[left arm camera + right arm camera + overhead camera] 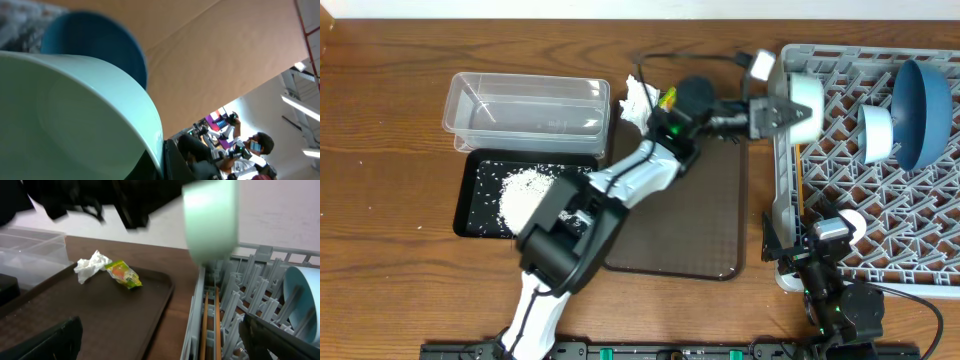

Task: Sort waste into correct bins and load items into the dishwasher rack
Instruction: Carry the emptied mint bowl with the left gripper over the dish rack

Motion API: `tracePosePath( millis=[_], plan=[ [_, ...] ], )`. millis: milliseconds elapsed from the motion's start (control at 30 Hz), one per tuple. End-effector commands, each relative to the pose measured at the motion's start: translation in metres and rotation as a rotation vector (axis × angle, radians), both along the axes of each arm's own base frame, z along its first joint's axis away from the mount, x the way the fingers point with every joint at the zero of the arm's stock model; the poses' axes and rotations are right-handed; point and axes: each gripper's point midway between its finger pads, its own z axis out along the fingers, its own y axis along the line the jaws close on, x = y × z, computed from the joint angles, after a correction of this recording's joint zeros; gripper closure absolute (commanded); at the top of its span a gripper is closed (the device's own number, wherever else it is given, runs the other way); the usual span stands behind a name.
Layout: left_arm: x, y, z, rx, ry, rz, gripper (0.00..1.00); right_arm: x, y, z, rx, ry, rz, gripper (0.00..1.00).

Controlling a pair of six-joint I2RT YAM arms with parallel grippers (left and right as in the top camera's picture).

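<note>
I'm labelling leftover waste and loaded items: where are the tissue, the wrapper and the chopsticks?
tissue [91, 264], right wrist view, middle of the crumpled wad.
wrapper [123, 274], right wrist view, its printed centre.
chopsticks [205, 325], right wrist view, shaft of the left stick.

pale-green bowl [807, 98] on edge, over grey rack [920, 235]

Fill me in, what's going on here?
The left gripper holds the pale-green bowl over the edge of the rack. The dark-blue bowl, the smaller bowl and the chopsticks are already in it. The tissue and wrapper lie on the brown tray; rice sits in the black tray. The right gripper is open and empty.
</note>
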Motion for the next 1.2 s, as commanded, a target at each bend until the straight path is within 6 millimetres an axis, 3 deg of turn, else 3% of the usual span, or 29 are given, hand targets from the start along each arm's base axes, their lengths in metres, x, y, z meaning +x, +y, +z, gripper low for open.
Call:
tracePosePath(
  millis=[0, 267, 433, 900, 1167],
  plan=[
    [-0.006, -0.017, -0.005, -0.007, -0.026, 0.019, 0.94, 0.001, -0.004, 0.0, 0.018, 0.002, -0.016, 0.01],
    [-0.032, -0.042, -0.004, -0.014, -0.041, 0.01, 0.94, 0.001, -0.004, 0.0, 0.018, 0.002, -0.016, 0.01],
    [-0.038, -0.049, -0.005, -0.015, -0.036, 0.013, 0.94, 0.001, -0.004, 0.0, 0.018, 0.002, -0.016, 0.01],
    [-0.028, -0.052, -0.004, -0.021, -0.025, 0.075, 0.94, 0.001, -0.004, 0.0, 0.018, 0.002, -0.016, 0.01],
    [-0.022, -0.073, 0.004, -0.034, -0.055, 0.0, 0.94, 0.001, -0.004, 0.0, 0.018, 0.002, -0.016, 0.01]
  ],
)
